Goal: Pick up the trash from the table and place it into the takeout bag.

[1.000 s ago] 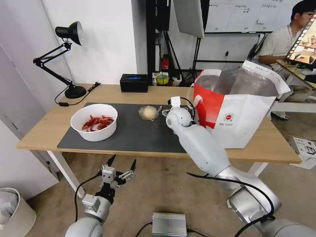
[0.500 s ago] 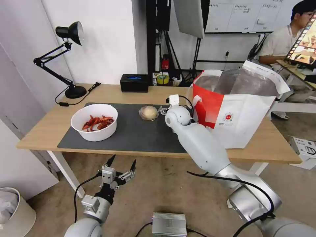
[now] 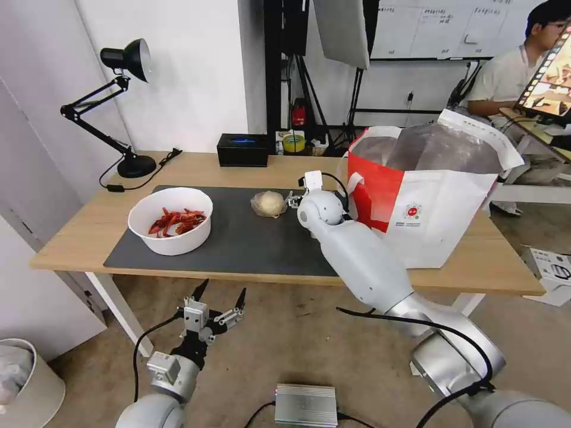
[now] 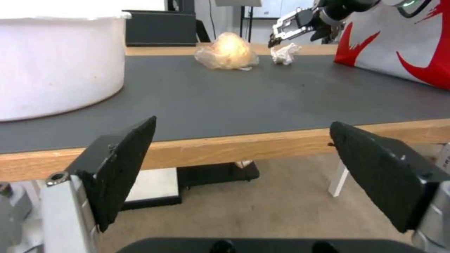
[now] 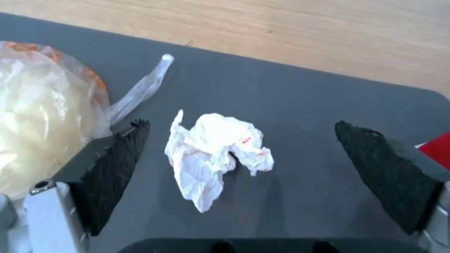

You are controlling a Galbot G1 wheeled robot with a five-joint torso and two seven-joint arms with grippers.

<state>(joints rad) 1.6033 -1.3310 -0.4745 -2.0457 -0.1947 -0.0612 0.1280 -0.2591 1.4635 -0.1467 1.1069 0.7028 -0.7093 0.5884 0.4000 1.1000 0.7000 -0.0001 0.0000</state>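
Note:
On the dark mat (image 3: 250, 241) of the table (image 3: 89, 226) stand a white bowl of red crayfish shells (image 3: 171, 220) and a clear bag with a beige lump (image 3: 269, 204). My right gripper (image 3: 291, 201) hovers open just right of that bag. In the right wrist view a crumpled white tissue (image 5: 218, 154) lies on the mat between the spread fingers (image 5: 117, 158), with the clear bag (image 5: 42, 102) beside one finger. The red-and-white takeout bag (image 3: 434, 196) stands open at the table's right. My left gripper (image 3: 223, 287) hangs open in front of the table's front edge.
A black desk lamp (image 3: 119, 107) and a black rectangular box (image 3: 242, 148) sit at the table's back. The left wrist view looks along the mat (image 4: 234, 95) past the bowl (image 4: 56, 63) to the tissue (image 4: 286, 56) and my right gripper (image 4: 286, 30).
My right arm has edged a little to the left, bringing its open gripper closer over the tissue. The left arm has not moved.

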